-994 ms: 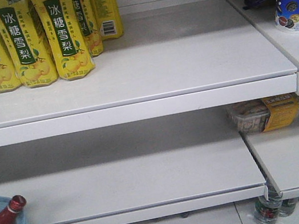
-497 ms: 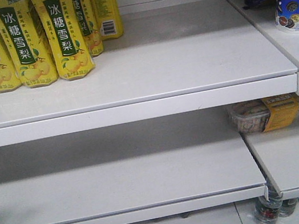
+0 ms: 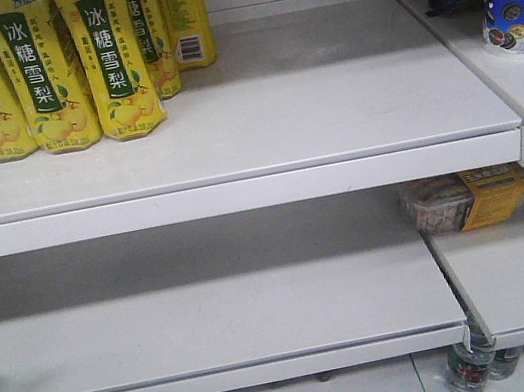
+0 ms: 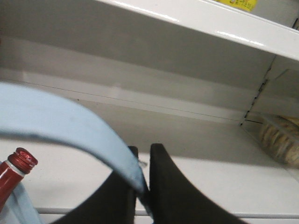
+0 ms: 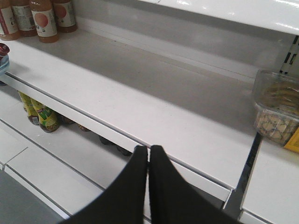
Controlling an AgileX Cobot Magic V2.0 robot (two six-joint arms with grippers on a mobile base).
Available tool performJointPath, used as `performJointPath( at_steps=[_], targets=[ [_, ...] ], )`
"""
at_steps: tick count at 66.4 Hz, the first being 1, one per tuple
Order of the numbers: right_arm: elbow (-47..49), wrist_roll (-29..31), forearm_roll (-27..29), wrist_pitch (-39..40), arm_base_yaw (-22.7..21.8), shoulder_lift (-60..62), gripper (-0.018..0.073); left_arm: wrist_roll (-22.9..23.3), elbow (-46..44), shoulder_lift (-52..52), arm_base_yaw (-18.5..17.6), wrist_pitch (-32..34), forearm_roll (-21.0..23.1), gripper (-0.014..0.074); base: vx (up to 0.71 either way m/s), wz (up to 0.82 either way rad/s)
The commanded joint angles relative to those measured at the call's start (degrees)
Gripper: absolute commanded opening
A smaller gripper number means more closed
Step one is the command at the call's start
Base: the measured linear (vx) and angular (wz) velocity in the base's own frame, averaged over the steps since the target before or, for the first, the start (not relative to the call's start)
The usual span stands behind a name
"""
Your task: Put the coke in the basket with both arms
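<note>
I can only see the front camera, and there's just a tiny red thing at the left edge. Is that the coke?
Observer: Yes. The left wrist view shows the coke, with its red cap just under the light blue handle strap.
Operator: Who's holding that strap?
Observer: The left gripper is shut on it; the strap runs between its fingers.
Operator: What's the other hand doing?
Observer: The right gripper is shut with nothing in it, hanging in front of the lower shelf.
</note>
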State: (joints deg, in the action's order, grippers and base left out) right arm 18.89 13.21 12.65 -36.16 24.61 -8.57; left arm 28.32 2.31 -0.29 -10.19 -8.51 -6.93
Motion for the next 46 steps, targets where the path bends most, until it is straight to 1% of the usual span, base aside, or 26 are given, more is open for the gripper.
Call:
performJointPath(
  at_steps=[1,4,20,23,27,31,40,46],
  targets=[
    [1.49,0.12,0.24,4.01,0.0,-0.7,-0.0004,-2.15,-0.37,-1.29,1.04,9.61,-2.82,-0.0006,0.0,0.0],
    [1.49,0.12,0.24,4.01,0.0,-0.7,-0.0004,-2.22,-0.37,-1.29,1.27,9.56,-1.91,-0.0006,0.0,0.0],
    [1.49,0.12,0.24,4.01,0.0,-0.7,-0.0004,-2.48,-0.37,-1.29,1.56,9.61,-2.34,-0.0006,0.0,0.0],
    [1.49,0.12,0.24,4.01,0.0,-0.7,-0.0004,-3.66,-0.37,-1.29,1.56,9.61,-3.3,-0.0006,0.0,0.0],
    [1.49,0.12,0.24,4.01,0.0,-0.7,-0.0004,-6.4,-0.37,-1.29,1.56,9.61,-5.56,-0.0006,0.0,0.0],
    [1.49,0.12,0.24,4.01,0.0,-0.7,-0.0004,-8.21,-0.37,-1.29,1.56,9.61,-6.5,-0.0006,0.0,0.0],
    [1.49,0.12,0.24,4.01,0.0,-0.7,-0.0004,-8.53,-0.37,-1.29,1.56,9.77,-6.6,-0.0006,0.0,0.0],
    [1.49,0.12,0.24,4.01,0.0,-0.7,-0.0004,-9.55,-0.37,-1.29,1.56,10.11,-6.55,-0.0006,0.0,0.0]
  ],
)
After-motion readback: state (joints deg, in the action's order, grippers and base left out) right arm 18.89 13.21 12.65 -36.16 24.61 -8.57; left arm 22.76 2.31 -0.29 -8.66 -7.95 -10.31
